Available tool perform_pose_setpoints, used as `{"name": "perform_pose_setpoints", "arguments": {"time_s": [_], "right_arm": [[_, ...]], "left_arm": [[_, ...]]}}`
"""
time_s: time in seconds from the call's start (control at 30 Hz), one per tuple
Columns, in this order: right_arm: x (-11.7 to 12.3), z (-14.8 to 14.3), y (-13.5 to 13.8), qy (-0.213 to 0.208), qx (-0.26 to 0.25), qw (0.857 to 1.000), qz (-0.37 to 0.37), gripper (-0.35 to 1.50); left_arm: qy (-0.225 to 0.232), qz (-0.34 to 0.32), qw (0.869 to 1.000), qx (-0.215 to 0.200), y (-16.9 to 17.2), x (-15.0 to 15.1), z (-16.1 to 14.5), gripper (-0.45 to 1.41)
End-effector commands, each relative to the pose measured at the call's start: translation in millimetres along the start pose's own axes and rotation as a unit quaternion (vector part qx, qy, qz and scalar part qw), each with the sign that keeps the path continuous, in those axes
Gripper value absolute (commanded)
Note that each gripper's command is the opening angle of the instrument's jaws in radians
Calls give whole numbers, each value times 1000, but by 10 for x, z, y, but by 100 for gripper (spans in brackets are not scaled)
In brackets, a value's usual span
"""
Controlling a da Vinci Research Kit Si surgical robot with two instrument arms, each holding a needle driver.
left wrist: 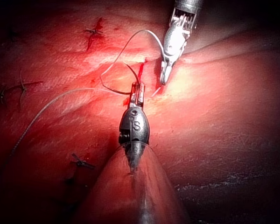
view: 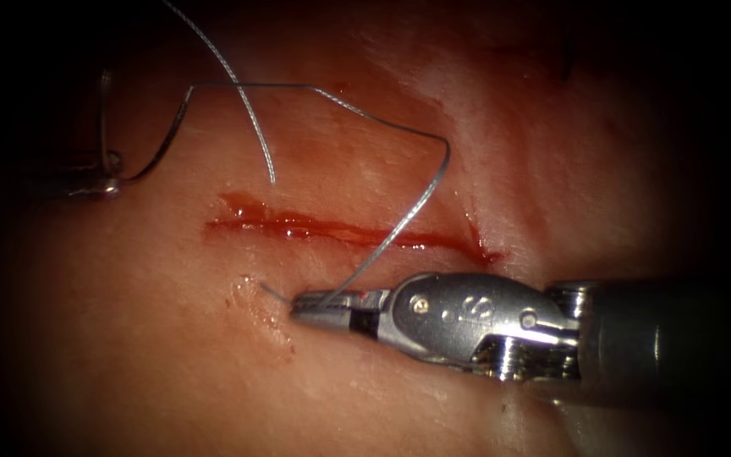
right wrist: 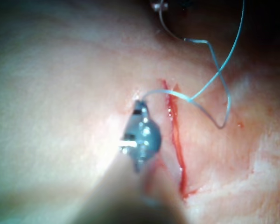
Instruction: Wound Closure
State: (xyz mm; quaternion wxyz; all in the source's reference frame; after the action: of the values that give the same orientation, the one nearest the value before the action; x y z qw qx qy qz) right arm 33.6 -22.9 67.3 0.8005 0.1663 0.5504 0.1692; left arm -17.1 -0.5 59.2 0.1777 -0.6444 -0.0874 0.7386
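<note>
Both tools low — right tool (view: pixel 310 306) gripping thread (view: pixel 399 233).

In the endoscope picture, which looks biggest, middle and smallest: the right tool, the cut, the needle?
1. Right tool, shut on the thread; being nearer may enlarge it.
2. Cut.
3. Needle, held by the left tool at picture left, outside the tissue.
</note>
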Motion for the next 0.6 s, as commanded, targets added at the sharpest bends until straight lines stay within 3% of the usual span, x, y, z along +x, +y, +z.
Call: {"name": "perform_pose_setpoints", "arguments": {"time_s": [0.03, 0.3, 0.47, 0.5, 0.57, 0.6], "right_arm": [[7, -4, -19, 2, 7, 1000, 0, -35], [50, -18, -80, 10, 30, 999, -16, -35], [67, -14, -95, 20, 34, 999, -23, -35], [68, -14, -94, 22, 34, 999, -22, -8], [66, -17, -90, 24, 30, 999, -21, 78], [64, -19, -87, 27, 26, 999, -21, 99]], "left_arm": [[1, 0, 1000, -2, 1, -7, 6, -45], [4, 1, 1000, -11, 5, -5, 12, -45], [4, 0, 1000, -14, 6, -2, 13, -45], [5, 0, 1000, -14, 6, -2, 12, -45], [5, 0, 1000, -15, 6, 0, 12, -45], [5, -1, 1000, -16, 6, 0, 11, -45]]}}
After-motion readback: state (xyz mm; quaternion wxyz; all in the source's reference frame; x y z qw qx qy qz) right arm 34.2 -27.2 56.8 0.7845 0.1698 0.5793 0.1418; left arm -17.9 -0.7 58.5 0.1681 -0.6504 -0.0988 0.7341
